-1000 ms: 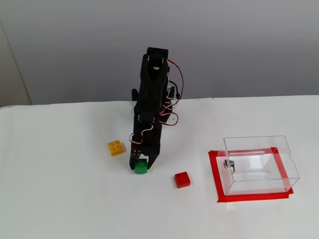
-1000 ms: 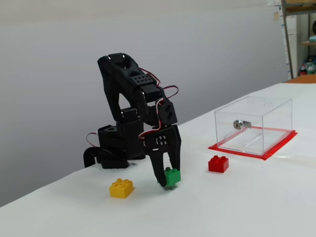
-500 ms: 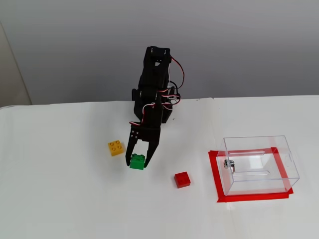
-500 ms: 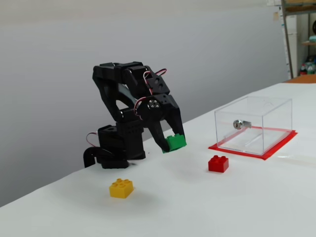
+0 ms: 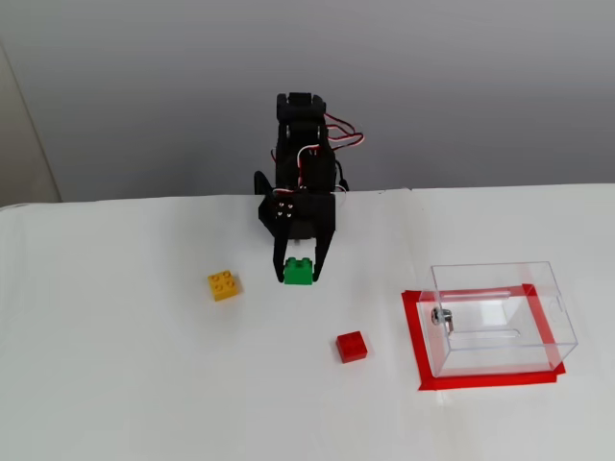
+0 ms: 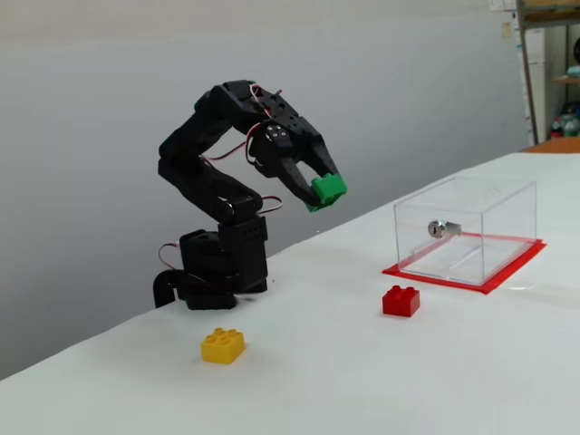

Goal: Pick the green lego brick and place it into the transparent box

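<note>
My black gripper [image 5: 299,273] [image 6: 324,189] is shut on the green lego brick [image 5: 299,273] [image 6: 327,191] and holds it well above the white table, as a fixed view from the side shows. The transparent box [image 5: 500,318] [image 6: 467,229] stands open-topped on a red taped rectangle, to the right of the gripper in both fixed views. It has a small metal fitting [image 5: 441,316] [image 6: 439,228] on one wall. The box looks empty.
A yellow brick [image 5: 224,284] [image 6: 223,345] lies on the table left of the gripper. A red brick [image 5: 352,347] [image 6: 401,301] lies between the gripper and the box. The arm's base [image 6: 217,267] stands at the table's far edge by a grey wall.
</note>
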